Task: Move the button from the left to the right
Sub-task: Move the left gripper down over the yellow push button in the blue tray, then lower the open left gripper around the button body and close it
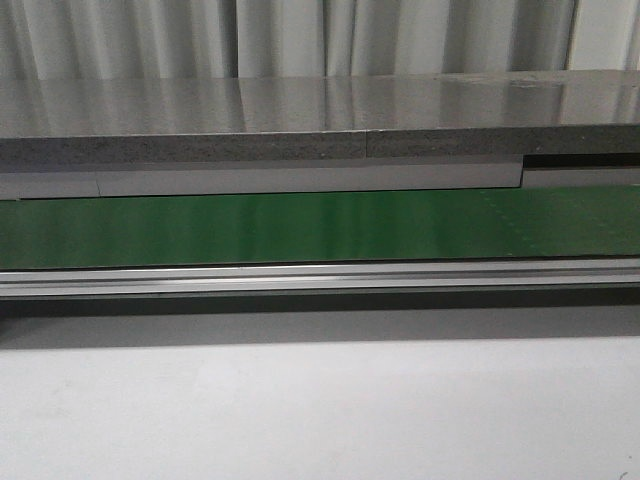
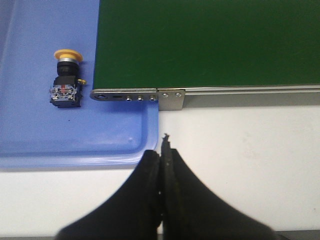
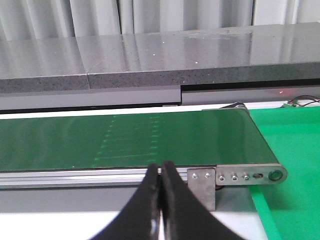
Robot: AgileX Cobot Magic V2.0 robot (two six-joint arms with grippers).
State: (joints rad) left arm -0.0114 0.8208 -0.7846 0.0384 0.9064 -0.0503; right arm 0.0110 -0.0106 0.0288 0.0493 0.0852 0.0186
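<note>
Matte black left fingers (image 2: 150, 175), matte black right fingers (image 3: 172, 200), smooth, tapering to narrow tips

You have a green conveyor belt (image 1: 300, 228) running across the white table (image 1: 320, 410), edged by a metal rail (image 1: 320, 278); a blue tray (image 2: 45, 135) sits at one end, a green mat (image 3: 292, 145) at the other (grey curtain (image 1: 300, 35) behind).

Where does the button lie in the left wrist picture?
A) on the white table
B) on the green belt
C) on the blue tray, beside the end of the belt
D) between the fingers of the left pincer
C: the button lies on its side on the blue tray, next to the metal end of the green belt, apart from the shut left pincer.
</note>
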